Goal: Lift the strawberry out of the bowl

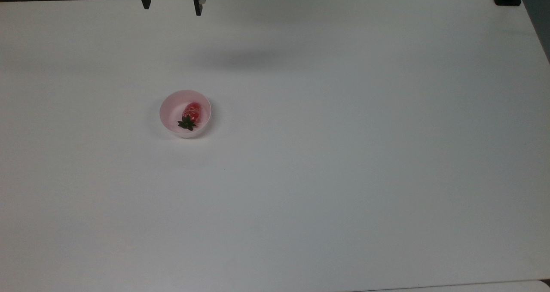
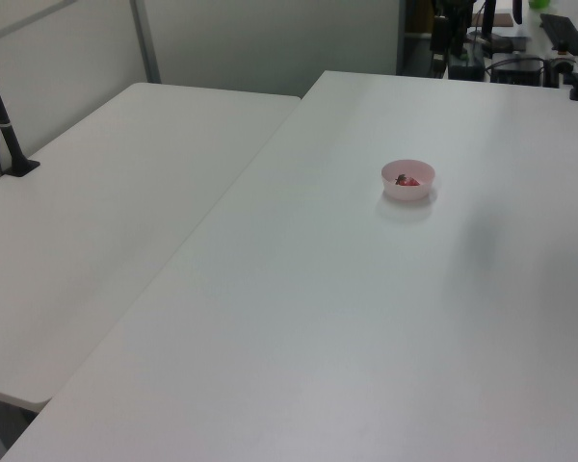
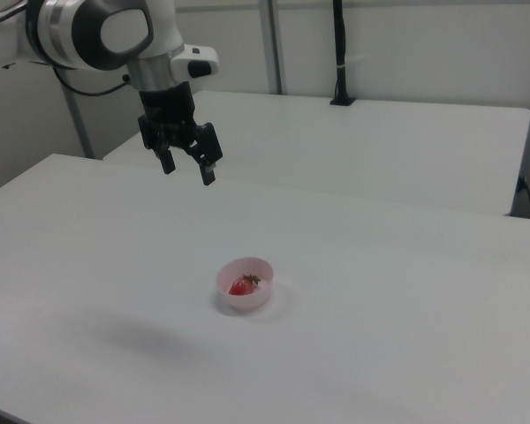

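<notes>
Gripper (image 3: pixel 188 169) spread wide, empty, high up, well to the side of bowl (image 3: pixel 245 284).

A plain white table (image 1: pixel 343 176) carries a pale pink bowl (image 1: pixel 172 114), apparently nothing else.

End effector (image 1: pixel 172 6): black two-finger tool, cut off above the fingers by the top view's upper edge.
Small glossy red strawberry (image 2: pixel 407 180): in the left view, partly hidden by the pale pink round bowl's (image 2: pixel 407 192) near wall; cap too small to make out.
White surface (image 1: pixel 343 154): near edge cut off by the top view's lower border.
</notes>
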Available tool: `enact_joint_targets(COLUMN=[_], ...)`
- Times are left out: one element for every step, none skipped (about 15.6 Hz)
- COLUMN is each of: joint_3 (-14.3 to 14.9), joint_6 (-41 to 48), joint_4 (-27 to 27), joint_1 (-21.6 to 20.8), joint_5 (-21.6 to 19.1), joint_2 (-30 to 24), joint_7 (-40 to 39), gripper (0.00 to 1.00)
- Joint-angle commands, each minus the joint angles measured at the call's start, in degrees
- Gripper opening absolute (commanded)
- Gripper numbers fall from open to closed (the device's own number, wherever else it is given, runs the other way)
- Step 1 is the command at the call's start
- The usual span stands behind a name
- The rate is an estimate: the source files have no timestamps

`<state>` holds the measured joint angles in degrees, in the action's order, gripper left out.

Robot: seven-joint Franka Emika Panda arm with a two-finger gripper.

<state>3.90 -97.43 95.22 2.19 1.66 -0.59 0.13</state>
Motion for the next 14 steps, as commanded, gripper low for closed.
enact_joint_targets(joint_3=[1.2,1.2,1.2,1.2,1.2,1.2,1.2,1.2,1.2,1.2,1.2,1.2,1.2,1.2], joint_6=[-1.6,-1.6,-1.6,-1.6,-1.6,-1.6,-1.6,-1.6,-1.6,-1.6,-1.6,-1.7,-1.7,-1.6], joint_4=[1.7,1.7,1.7,1.7,1.7,1.7,1.7,1.7,1.7,1.7,1.7,1.7,1.7,1.7], joint_1=[-1.4,-1.4,-1.4,-1.4,-1.4,-1.4,-1.4,-1.4,-1.4,-1.4,-1.4,-1.2,-1.0,-0.8], joint_5=[0.7,0.7,0.7,0.7,0.7,0.7,0.7,0.7,0.7,0.7,0.7,0.7,0.7,0.7], joint_2=[-0.6,-0.6,-0.6,-0.6,-0.6,-0.6,-0.6,-0.6,-0.6,-0.6,-0.6,-0.5,-0.5,-0.5], joint_7=[-1.1,-1.1,-1.1,-1.1,-1.1,-1.1,-1.1,-1.1,-1.0,-1.1,-1.2,-1.4,-2.1,-2.9], gripper=[1.00,1.00,1.00,1.00,1.00,1.00,1.00,1.00,1.00,1.00,1.00,1.00,1.00,1.00])
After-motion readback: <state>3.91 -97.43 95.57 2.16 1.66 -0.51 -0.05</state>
